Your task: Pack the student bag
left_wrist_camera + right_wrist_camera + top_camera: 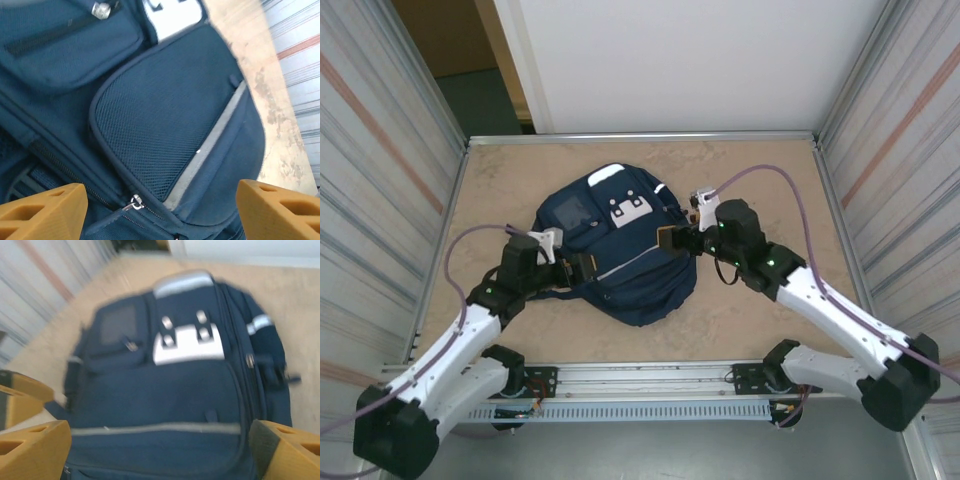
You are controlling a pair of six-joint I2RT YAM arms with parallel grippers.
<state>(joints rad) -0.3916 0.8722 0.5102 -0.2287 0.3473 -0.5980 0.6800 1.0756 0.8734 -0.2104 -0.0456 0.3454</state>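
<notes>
The student bag lies flat in the middle of the table, navy blue with a white patch and a grey square patch. My left gripper is at the bag's left edge, open. In the left wrist view its orange fingers stand wide apart over the mesh front pocket, with a metal zipper pull between them and nothing gripped. My right gripper is at the bag's right side, also open. The right wrist view is blurred; the gripper spans the bag's lower front above a grey stripe.
Striped walls close in the left and right sides, and a white panel stands at the back. A metal rail runs along the near edge. Bare tabletop shows on both sides of the bag.
</notes>
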